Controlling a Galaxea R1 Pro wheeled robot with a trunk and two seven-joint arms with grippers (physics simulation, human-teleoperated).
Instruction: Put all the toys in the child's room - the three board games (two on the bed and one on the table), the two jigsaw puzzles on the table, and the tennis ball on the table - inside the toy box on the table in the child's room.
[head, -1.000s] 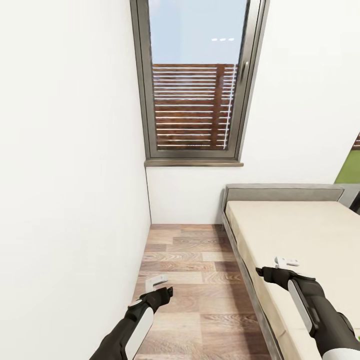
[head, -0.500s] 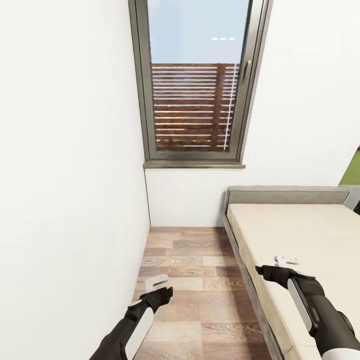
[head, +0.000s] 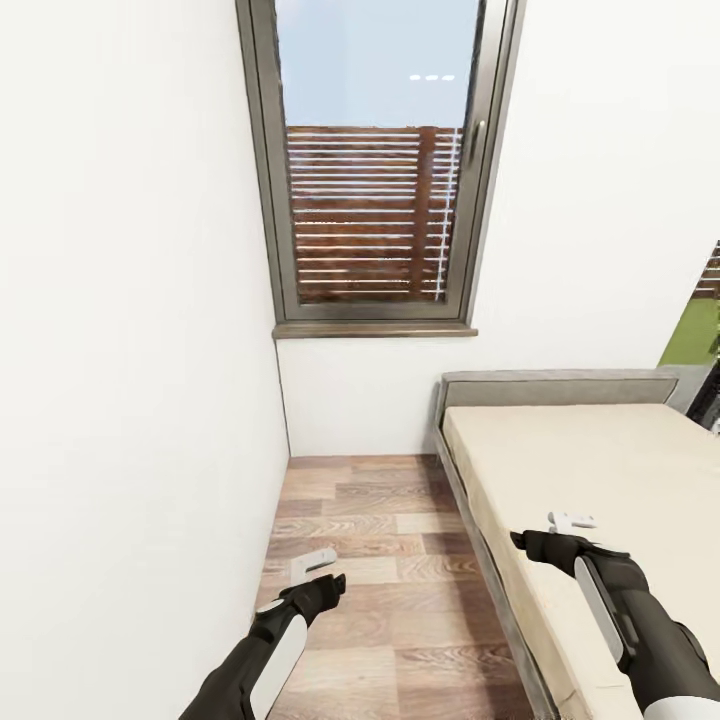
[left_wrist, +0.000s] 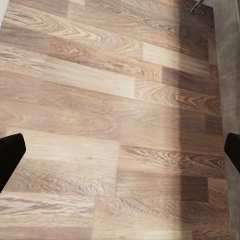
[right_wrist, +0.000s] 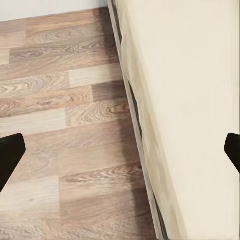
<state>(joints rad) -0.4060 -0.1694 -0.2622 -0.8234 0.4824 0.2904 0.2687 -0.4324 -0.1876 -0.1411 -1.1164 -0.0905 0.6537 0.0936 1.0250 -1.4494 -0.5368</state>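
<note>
The robot stands in a narrow bit of room between a white wall (head: 130, 350) and a bed (head: 600, 470). None of the toys, the toy box or the table can be seen here, so I cannot tell where they are. The left gripper (head: 313, 562) hangs over the wooden floor (head: 380, 560), and its two dark fingertips (left_wrist: 10, 155) sit far apart at the two sides of the left wrist view, with only floor boards between them, so it is wide open and holds nothing. The right gripper (head: 572, 521) hangs over the near edge of the bed, and its dark fingertips (right_wrist: 9, 152) are far apart too, with nothing in between. Under this gripper you see the cream mattress (right_wrist: 190, 100), and beside it the grey bed frame and the floor. Far ahead of both grippers is a tall window (head: 375, 160) with a grey frame, and brown slats show through the glass. The bed's grey headboard (head: 560, 385) touches the wall under the window side.
</note>
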